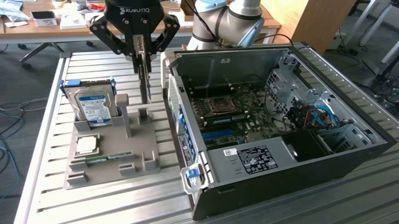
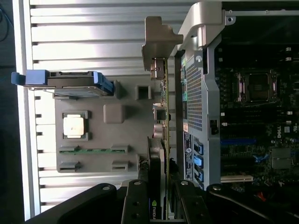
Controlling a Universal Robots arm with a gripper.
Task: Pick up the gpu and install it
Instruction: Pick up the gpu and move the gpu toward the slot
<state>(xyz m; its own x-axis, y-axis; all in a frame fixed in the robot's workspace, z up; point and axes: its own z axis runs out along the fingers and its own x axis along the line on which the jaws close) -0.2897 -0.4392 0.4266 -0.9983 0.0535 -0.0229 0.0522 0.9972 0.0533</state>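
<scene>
Table: a silver ribbed metal slat table [image 1: 87,205] carries everything else.
Computer case: a big black tower case [image 1: 349,158] lies on its side with the panel off, on the exterior view's right. Inside are a green motherboard [image 1: 243,116] with a bare square processor socket and a silver power supply box [image 1: 249,158] with a white label.
Arm: a grey and silver jointed robot arm [image 1: 237,21] reaches in from behind the case.
Parts stand: a flat grey plastic stand [image 1: 109,172] with posts and slots sits just beside the case, on the exterior view's left.
Gripper: the black gripper [image 1: 140,49] hangs above the stand's far end, its fingers [image 2: 135,205] closed on the upper edge of the card.
Gpu: the gpu [image 1: 146,79], a flat green circuit card with a black cooler and a silver metal end bracket [image 2: 156,44], hangs edge-on and upright from the gripper, between the stand and the case wall. Its lower end is at one of the stand's grey posts; I cannot tell whether they touch.
Hard drive: a silver hard drive [image 1: 93,105] with a blue label stands upright in the stand.
Processor: a square silver chip [image 1: 87,144] lies flat in a recess.
Memory stick: a narrow green stick [image 1: 106,158] lies in a slot near the chip.
</scene>
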